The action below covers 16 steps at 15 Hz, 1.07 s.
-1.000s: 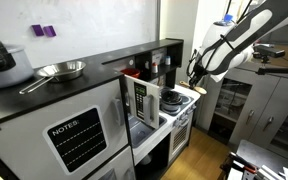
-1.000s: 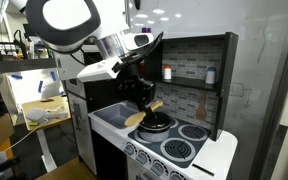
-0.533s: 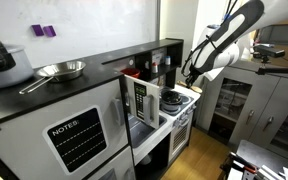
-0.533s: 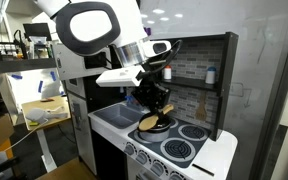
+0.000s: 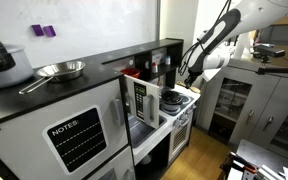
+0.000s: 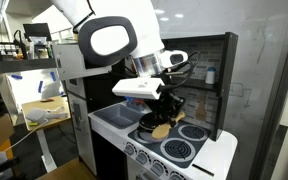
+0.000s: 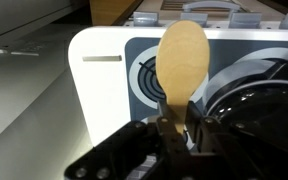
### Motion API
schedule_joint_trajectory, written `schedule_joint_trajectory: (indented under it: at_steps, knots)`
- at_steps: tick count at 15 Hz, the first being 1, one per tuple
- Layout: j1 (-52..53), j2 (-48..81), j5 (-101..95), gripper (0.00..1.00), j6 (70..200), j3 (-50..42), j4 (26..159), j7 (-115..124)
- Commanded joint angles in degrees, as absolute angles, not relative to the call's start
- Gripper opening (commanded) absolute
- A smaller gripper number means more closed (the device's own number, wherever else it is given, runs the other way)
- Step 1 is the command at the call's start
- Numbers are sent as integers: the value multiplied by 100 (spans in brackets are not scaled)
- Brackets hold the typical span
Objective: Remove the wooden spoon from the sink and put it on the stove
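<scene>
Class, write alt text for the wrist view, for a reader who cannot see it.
The gripper holds a wooden spoon by its handle, the spoon's bowl pointing up in the picture, with the white stove behind it. A dark round pan sits on the stove at the right.

Around me a white wall [image 5: 94, 25], a brown wood floor [image 5: 202, 150] — and a grey glass-fronted cabinet [image 5: 234, 103] standing on it.

We see the spoon [image 7: 182, 55] pinched in the gripper [image 7: 174, 135], above the stove [image 7: 102, 90], over a burner [image 7: 144, 85], with a pot [image 7: 254, 100] just right of it. In an exterior view the sink [image 6: 112, 118] sits beside the stove.
</scene>
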<state>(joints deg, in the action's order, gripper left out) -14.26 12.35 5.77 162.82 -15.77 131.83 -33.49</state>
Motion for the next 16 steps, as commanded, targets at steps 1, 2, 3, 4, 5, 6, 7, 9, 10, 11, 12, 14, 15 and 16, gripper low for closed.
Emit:
schedule_joint_trajectory:
  at_steps: [1, 2, 3, 4, 5, 6, 7, 9, 10, 11, 12, 14, 15, 16]
  knots:
    - [-1667, 1629, 967, 5, 16214, -1394, 12771, -3730]
    - [-1707, 1736, 1043, 5, 16200, -1373, 12682, -3778]
    - [-1776, 1843, 1158, 5, 16179, -1316, 12595, -3854]
    - [-1814, 1937, 1227, 5, 16175, -1289, 12526, -3895]
    - [-1848, 2026, 1280, 5, 16170, -1267, 12462, -3927]
    - [-2167, 2078, 1041, 5, 16180, -971, 12411, -3737]
    - [-2249, 2160, 1047, 5, 16182, -895, 12351, -3748]
    - [-2470, 2295, 1071, 5, 16183, -679, 12246, -3765]
    - [-2570, 2368, 1083, 5, 16191, -582, 12201, -3774]
    - [-2659, 2425, 1092, 5, 16197, -494, 12161, -3780]
    - [-2728, 2486, 1086, 5, 16204, -431, 12129, -3764]
    - [-2893, 2580, 1125, 5, 16212, -274, 12077, -3788]
    - [-2937, 2621, 1106, 5, 16212, -235, 12059, -3771]
    - [-2975, 2662, 1091, 5, 16217, -196, 12033, -3762]
